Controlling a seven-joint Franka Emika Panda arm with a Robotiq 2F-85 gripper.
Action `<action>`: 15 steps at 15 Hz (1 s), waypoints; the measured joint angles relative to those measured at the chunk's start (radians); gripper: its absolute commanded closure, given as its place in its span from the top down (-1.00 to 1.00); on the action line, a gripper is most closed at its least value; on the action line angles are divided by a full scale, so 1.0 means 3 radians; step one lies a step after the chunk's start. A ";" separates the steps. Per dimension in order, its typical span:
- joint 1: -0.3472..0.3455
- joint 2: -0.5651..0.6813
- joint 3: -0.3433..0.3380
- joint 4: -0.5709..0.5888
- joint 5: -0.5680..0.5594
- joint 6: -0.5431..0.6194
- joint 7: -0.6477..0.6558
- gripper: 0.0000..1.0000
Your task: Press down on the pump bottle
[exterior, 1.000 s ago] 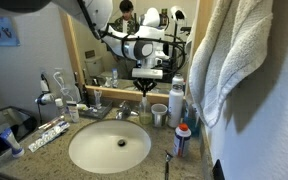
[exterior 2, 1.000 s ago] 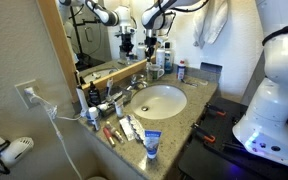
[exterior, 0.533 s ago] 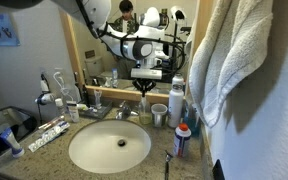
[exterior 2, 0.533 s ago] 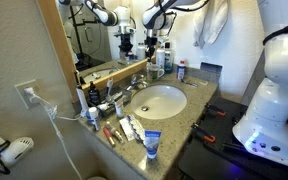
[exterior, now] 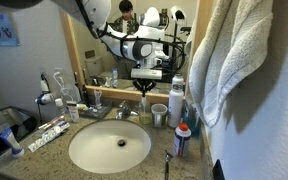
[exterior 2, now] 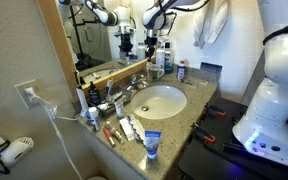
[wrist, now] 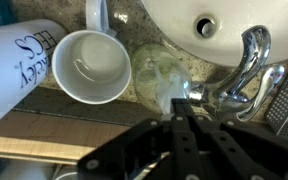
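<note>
The pump bottle (wrist: 156, 72) shows from above in the wrist view as a yellowish-green see-through body with a pale pump head, standing between the white cup and the faucet. My gripper (wrist: 180, 104) is shut, its two black fingers pressed together, with the tips right over the pump head; I cannot tell whether they touch it. In both exterior views the gripper (exterior: 144, 84) (exterior 2: 152, 44) points straight down over the bottle (exterior: 144, 107) at the back of the counter by the mirror.
A white cup (wrist: 94, 65) and a taller white bottle (wrist: 19, 62) stand beside the pump bottle. The chrome faucet (wrist: 244, 65) and sink (exterior: 109, 147) are close by. A blue-and-red bottle (exterior: 182, 140) stands nearer the front, and a towel (exterior: 234, 60) hangs alongside.
</note>
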 measured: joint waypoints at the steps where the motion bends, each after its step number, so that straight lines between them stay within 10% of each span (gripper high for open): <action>1: 0.0001 0.0001 0.0000 0.0000 0.0000 0.0005 0.0000 -1.00; 15: 0.0051 0.0000 0.0004 0.0025 -0.0100 0.0008 0.0009 -1.00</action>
